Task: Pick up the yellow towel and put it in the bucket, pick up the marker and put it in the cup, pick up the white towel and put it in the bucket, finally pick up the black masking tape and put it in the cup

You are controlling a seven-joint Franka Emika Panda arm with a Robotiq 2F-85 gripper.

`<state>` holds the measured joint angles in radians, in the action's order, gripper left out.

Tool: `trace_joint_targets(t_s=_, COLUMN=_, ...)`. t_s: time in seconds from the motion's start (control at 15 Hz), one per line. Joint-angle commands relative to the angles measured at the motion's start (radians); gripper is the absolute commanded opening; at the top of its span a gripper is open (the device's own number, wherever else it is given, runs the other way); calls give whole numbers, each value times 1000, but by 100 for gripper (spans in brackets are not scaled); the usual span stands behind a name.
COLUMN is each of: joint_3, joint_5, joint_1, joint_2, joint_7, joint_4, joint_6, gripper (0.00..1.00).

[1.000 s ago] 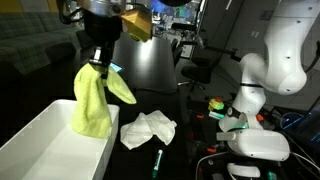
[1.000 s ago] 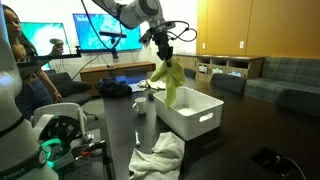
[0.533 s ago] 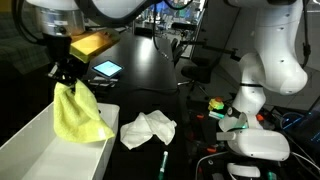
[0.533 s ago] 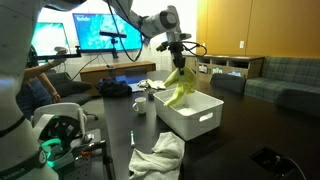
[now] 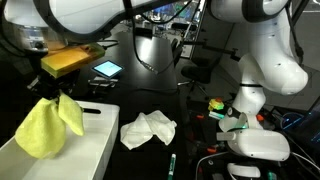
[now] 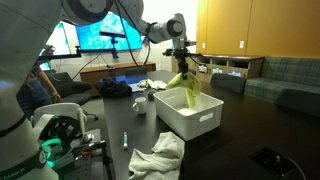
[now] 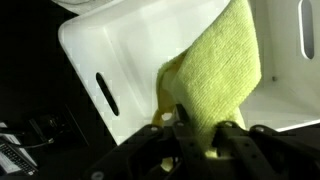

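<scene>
Your jaws are clenched on the top edge of the yellow towel (image 5: 48, 128), and the cloth hangs from them in a loose fold. In the wrist view it is pinched between the 2 fingers (image 7: 186, 122) and spreads out across the white inside of the bucket (image 7: 100, 45), whose slot handle (image 7: 105, 93) shows on the short wall beside it. 1 second ago you had the towel dangling at the near corner of the bucket, most of it over the inside. Half a second ago it was still over the inside. Now your arm (image 6: 150, 28) has carried it further along, and in an exterior view the towel (image 6: 185, 88) hangs over the far part of the bucket (image 6: 200, 120) with its lower end dipping below the rim. From the opposite side it covers part of the bucket's long wall (image 5: 95, 135), so you cannot tell there how deep it reaches. The towel has not dropped; it is still hanging from your jaws and does not lie on the bottom. The white towel (image 5: 148, 129) lies crumpled on the dark table (image 5: 150, 70) just beside the bucket, in the same place as in both earlier frames, and it shows near the front edge in the other direction too (image 6: 160, 155).
</scene>
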<state>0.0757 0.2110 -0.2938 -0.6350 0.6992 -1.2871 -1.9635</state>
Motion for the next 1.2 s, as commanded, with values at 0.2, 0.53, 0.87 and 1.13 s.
trace_joint_targets(t_s=0.2, joint_3=-6, joint_5=-5, joint_1=-34, joint_2=75, joint_7=-81, joint_4=-150, joint_6=2, gripper=79)
trace_joint_targets(t_s=0.53, joint_3=3, joint_5=23, joint_1=-42, joint_2=201, joint_7=-187, joint_4=-418, joint_6=-78, gripper=100)
trace_joint_targets(t_s=0.87, joint_3=11, joint_5=58, joint_1=-34, joint_2=326, joint_7=-246, joint_4=-686, joint_6=-202, gripper=100)
trace_joint_targets(t_s=1.13, joint_3=24, joint_5=84, joint_1=-18, joint_2=424, joint_7=-298, joint_4=-909, joint_6=-321, gripper=100)
